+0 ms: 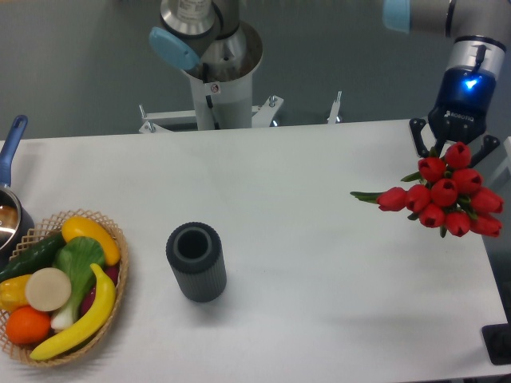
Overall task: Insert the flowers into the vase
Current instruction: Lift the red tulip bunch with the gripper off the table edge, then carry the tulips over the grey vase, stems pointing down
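Note:
The flowers (444, 195), a tight bunch of red tulip buds with green leaves, hang at the far right above the table's right edge, buds facing the camera. My gripper (453, 153) comes down from above right behind the bunch. Its dark fingers (417, 134) show on either side of the top buds, and the fingertips are hidden by the buds. It looks shut on the bunch. The vase (196, 261), a short dark grey ribbed cylinder with a round open mouth, stands upright at the front centre-left of the table, far from the gripper.
A wicker basket (112, 307) of fruit and vegetables sits at the front left. Behind it a pot with a blue handle (11, 140) pokes in at the left edge. The robot base (219, 76) stands behind the table's far edge.

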`<control>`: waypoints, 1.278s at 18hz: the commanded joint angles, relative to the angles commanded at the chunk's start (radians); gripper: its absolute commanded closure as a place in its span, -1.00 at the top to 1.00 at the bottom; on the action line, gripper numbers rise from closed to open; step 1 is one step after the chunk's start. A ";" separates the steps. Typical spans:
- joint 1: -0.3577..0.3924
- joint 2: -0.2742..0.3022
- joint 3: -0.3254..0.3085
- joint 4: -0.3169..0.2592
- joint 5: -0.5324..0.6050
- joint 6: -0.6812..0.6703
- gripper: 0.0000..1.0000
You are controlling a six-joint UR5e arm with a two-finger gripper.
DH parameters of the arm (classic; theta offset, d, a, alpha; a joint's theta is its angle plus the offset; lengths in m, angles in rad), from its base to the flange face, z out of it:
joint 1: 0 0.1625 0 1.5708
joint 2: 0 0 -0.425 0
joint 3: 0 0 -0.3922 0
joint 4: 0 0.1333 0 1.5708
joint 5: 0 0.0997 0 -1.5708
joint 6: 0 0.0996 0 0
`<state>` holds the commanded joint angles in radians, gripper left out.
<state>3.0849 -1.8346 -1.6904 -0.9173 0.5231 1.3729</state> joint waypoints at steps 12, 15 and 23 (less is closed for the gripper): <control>-0.032 -0.005 -0.003 0.002 -0.064 -0.020 -0.46; -0.084 -0.006 0.002 0.014 -0.086 -0.023 -0.46; -0.209 -0.026 -0.028 0.067 -0.250 -0.003 -0.46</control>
<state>2.8763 -1.8607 -1.7179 -0.8498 0.2735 1.3697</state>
